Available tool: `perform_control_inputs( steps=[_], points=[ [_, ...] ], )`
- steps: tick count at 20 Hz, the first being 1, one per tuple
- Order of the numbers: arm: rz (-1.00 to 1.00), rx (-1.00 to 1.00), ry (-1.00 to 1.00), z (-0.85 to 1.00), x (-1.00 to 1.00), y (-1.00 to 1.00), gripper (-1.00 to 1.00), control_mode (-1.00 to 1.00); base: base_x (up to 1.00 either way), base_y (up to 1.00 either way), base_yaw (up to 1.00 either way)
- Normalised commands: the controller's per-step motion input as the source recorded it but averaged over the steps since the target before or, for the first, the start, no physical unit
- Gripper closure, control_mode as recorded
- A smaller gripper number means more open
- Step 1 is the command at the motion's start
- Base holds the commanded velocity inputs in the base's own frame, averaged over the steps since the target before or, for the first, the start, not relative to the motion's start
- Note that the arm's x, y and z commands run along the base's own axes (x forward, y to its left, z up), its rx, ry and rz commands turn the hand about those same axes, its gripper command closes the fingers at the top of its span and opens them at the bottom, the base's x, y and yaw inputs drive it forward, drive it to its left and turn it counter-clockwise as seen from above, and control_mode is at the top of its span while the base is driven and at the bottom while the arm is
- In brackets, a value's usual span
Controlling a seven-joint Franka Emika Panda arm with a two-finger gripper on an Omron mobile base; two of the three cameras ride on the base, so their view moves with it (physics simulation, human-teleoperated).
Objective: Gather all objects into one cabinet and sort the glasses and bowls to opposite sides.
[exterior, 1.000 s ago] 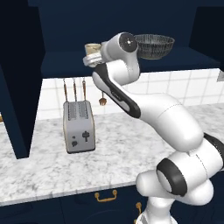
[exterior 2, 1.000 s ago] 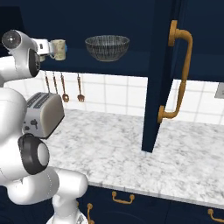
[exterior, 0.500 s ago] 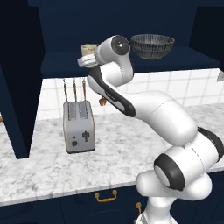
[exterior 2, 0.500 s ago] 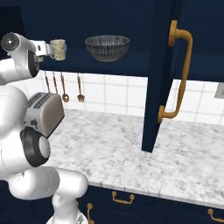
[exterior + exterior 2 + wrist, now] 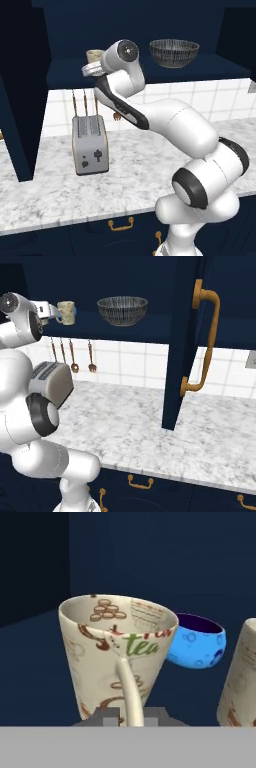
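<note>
Cabinet [image 5: 65, 72] is open and holds everything on its one shelf. Mug [image 5: 117, 657] sits right in front of the gripper [image 5: 131, 716], its handle running down between the fingertips [image 5: 107, 716], which stand just either side of it. Can't tell whether they clamp the handle or have let go.

Hand view: small blue bowl [image 5: 197, 641] just behind the mug and to its right; second mug at the right edge, beside the first, not touching it. The mug's printed pattern is readable here too.

Right base view: gripper [image 5: 50, 310] up at the shelf's left end with the mug [image 5: 66, 312] at its tip; large dark bowl [image 5: 122, 310] well to the right of it on the same shelf, empty as far as I can see. Open door [image 5: 182, 341] with brass handle [image 5: 202, 341] further right.

Left base view: arm's wrist covers most of the mug [image 5: 94, 54]; large bowl [image 5: 174, 52] again off to the right. Toaster [image 5: 90, 145] on the worktop [image 5: 50, 195] below the gripper, utensils [image 5: 84, 102] hanging on the tiles behind it.
</note>
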Motion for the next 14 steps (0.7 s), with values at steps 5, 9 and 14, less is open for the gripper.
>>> perform_control_inputs(
  steps=[5, 9, 14],
  points=[
    [0.0, 0.0, 0.0, -0.11, 0.28, 0.0, -1.0, -1.0, 0.0, 0.0, 0.0],
    [-0.01, 0.0, 0.0, -0.08, 0.39, 0.0, -1.0, -1.0, 0.0, 0.0, 0.0],
    [-0.01, 0.0, 0.0, -0.01, 0.12, 0.0, -1.0, -1.0, 0.0, 0.0, 0.0]
  ],
)
